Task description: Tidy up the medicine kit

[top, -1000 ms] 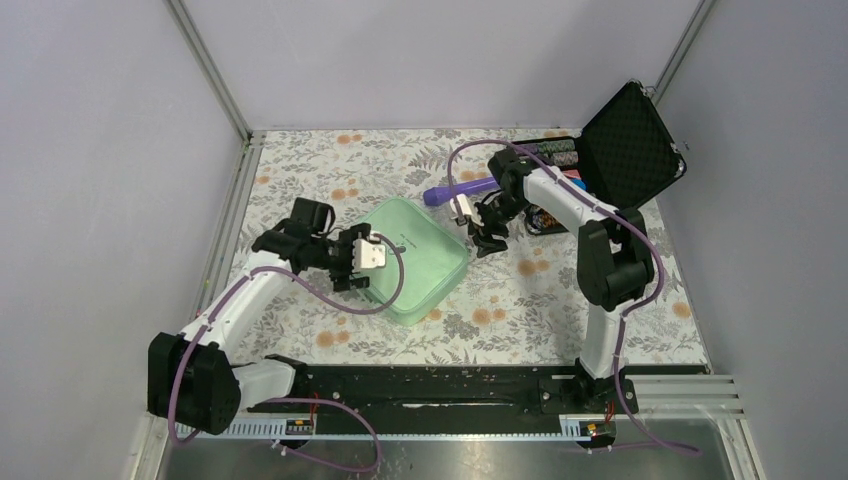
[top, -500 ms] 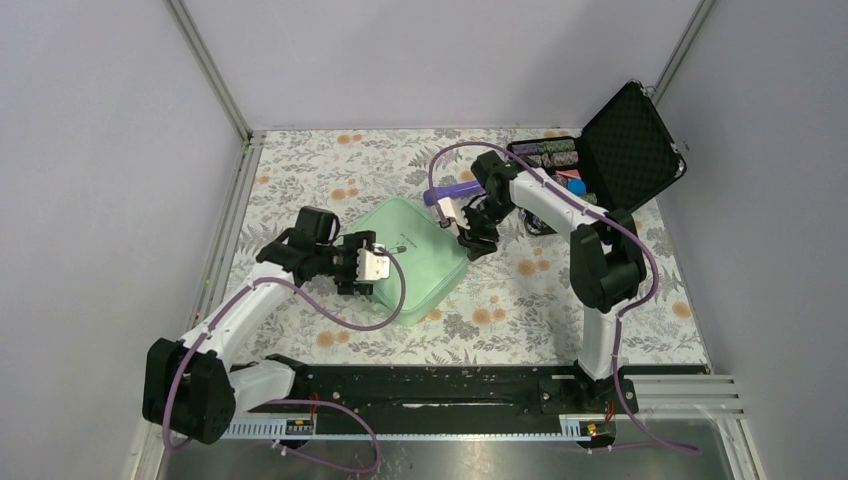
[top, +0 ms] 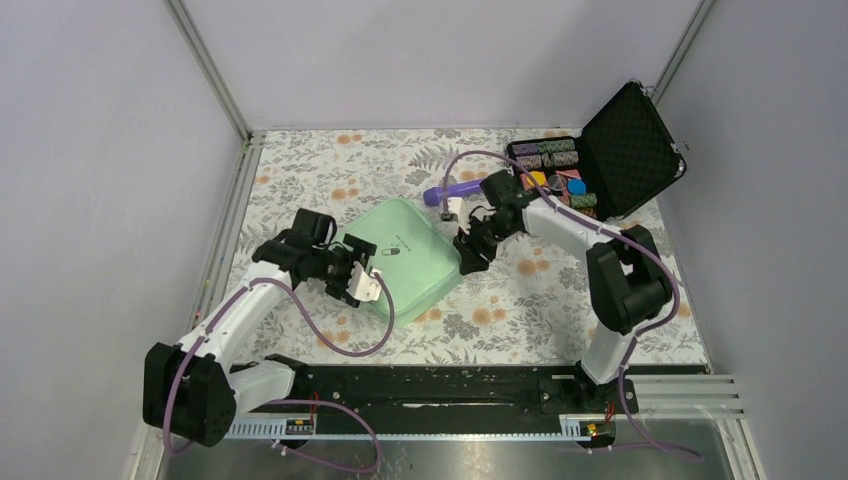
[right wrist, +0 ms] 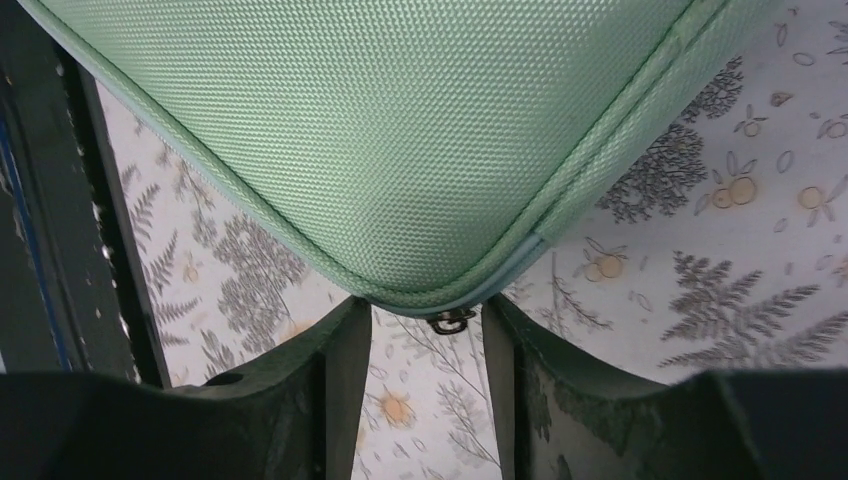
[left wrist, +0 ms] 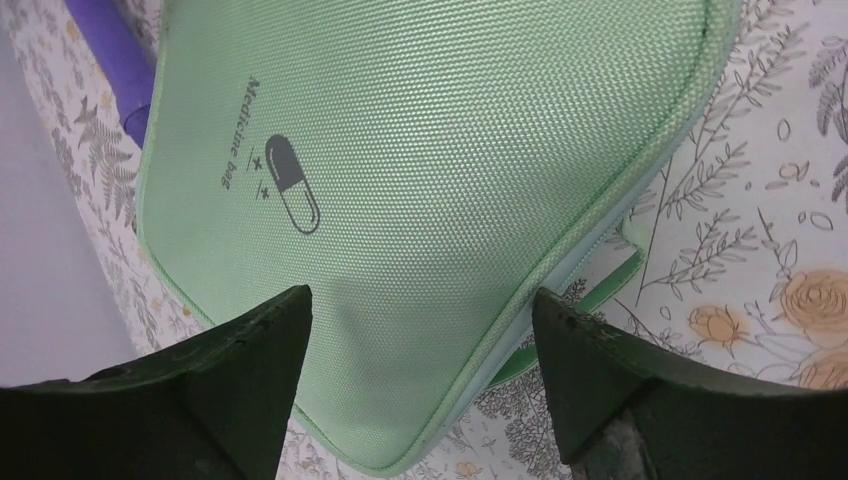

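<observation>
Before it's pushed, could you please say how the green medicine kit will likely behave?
The medicine kit looks semi-stiff: its woven shell holds a smooth dome. Flat and wide, it probably slides rather than tips.

Black case (top: 632, 150), purple tube (top: 445, 193), floral cloth (top: 330, 180)

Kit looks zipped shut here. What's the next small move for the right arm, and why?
Likely close the right gripper on the zipper pull. The small dark pull hangs at the corner of the closed medicine kit, right in the gap between the parted jaws, not yet pinched. The left gripper is open over the lid and holds nothing.
</observation>
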`<state>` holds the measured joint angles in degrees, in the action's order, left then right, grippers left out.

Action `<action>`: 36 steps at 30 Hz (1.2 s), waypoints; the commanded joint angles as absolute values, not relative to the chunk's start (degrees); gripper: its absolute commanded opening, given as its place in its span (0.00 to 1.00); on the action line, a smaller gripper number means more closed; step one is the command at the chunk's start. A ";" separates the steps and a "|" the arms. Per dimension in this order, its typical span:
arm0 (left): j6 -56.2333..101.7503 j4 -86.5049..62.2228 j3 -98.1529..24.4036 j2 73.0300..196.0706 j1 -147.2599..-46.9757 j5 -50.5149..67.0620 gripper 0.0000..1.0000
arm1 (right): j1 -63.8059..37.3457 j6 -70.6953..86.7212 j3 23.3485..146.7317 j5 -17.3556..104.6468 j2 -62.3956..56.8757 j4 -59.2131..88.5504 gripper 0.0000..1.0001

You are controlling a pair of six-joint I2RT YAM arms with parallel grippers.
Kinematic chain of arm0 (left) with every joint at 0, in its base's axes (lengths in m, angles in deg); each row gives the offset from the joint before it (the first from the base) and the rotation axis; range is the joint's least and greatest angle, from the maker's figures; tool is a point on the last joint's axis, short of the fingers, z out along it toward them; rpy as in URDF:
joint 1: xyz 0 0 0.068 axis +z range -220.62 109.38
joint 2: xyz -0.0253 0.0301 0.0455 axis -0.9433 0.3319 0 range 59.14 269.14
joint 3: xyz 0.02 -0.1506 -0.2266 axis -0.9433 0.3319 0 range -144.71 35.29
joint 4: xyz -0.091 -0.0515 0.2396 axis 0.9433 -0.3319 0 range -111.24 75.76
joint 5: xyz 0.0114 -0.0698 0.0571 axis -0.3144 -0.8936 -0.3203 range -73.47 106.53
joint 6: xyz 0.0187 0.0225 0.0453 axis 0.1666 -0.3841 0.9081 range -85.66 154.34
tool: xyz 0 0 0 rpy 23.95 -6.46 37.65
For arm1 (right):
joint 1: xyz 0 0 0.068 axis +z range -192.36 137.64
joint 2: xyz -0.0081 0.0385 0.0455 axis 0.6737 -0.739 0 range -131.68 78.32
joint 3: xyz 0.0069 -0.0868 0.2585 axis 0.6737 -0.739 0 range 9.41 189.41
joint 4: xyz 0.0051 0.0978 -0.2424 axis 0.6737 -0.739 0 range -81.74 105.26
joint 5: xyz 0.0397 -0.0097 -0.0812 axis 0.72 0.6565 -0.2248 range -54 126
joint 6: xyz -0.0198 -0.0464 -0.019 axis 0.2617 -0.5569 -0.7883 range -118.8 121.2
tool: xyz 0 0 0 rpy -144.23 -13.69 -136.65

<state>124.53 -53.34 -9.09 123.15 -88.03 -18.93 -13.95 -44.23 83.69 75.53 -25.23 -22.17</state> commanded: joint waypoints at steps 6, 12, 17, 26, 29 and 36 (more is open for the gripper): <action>138.85 -71.40 -16.58 128.83 -87.89 -18.01 0.80 | -11.77 -19.70 62.87 74.61 -17.72 16.22 0.55; 138.29 -72.35 -16.93 128.69 -86.82 -16.20 0.80 | -12.16 -19.12 62.33 76.13 -18.07 21.33 0.56; 138.26 -72.51 -17.41 128.00 -84.73 -16.06 0.80 | -14.22 -19.95 61.74 80.38 -14.49 20.47 0.52; 145.30 -75.55 -17.45 128.00 -82.89 -22.27 0.81 | -16.04 -40.11 69.89 86.55 -14.81 -0.06 0.64; 144.82 -73.92 -17.40 128.66 -83.18 -22.91 0.81 | -16.02 -44.35 75.86 86.86 -19.26 -6.22 0.65; 143.37 -71.83 -17.16 128.03 -83.19 -23.27 0.81 | -15.99 -50.70 85.12 85.97 -24.85 -15.07 0.64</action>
